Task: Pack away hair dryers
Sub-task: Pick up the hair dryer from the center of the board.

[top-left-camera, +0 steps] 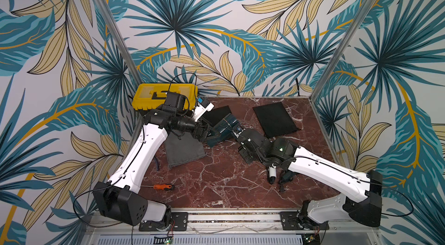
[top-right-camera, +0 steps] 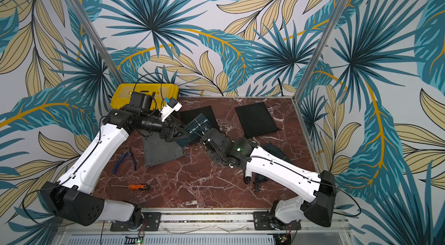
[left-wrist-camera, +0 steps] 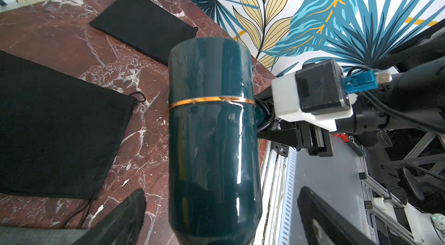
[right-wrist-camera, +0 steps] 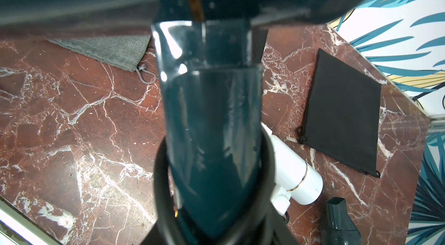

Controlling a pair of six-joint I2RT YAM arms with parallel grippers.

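At the far left corner of the marble table (top-left-camera: 216, 190) sits a yellow toolbox (top-left-camera: 149, 98), with an orange-handled screwdriver (top-left-camera: 163, 186) nearer the front edge and a grey pouch (top-left-camera: 185, 151) lying flat. Just right of the pouch, the left gripper (left-wrist-camera: 221, 192) gapes wide, its fingers (left-wrist-camera: 125, 215) either side of the barrel of a teal hair dryer (top-left-camera: 226, 126) without touching it. The right gripper (top-left-camera: 237, 132) is clamped on that dryer's handle, holding it off the table near a black pouch (top-left-camera: 216, 114). Further right lies a second black pouch (top-left-camera: 274, 118); a white hair dryer (right-wrist-camera: 301, 183) and a second teal hair dryer (right-wrist-camera: 337, 217) lie by the right arm
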